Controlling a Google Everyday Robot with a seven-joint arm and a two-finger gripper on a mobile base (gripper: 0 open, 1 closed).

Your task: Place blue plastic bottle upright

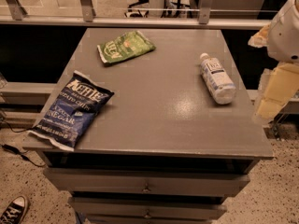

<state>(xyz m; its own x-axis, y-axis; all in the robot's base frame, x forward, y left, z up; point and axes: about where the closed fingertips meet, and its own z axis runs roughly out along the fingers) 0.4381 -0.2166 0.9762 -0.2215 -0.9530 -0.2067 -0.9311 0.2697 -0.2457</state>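
The blue plastic bottle [217, 79] lies on its side on the right part of the grey table top [159, 120]. Its white cap points to the far left and its base points toward the front right. My gripper [273, 94] hangs at the right edge of the camera view, off the table's right side, to the right of the bottle and apart from it. The white arm housing [287, 31] sits above it. Nothing is in the gripper.
A dark blue chip bag [72, 108] lies at the front left corner, overhanging the edge. A green chip bag [125, 46] lies at the back. Drawers [147, 186] sit below the top. A railing [140, 21] runs behind. A shoe [13, 210] is on the floor at bottom left.
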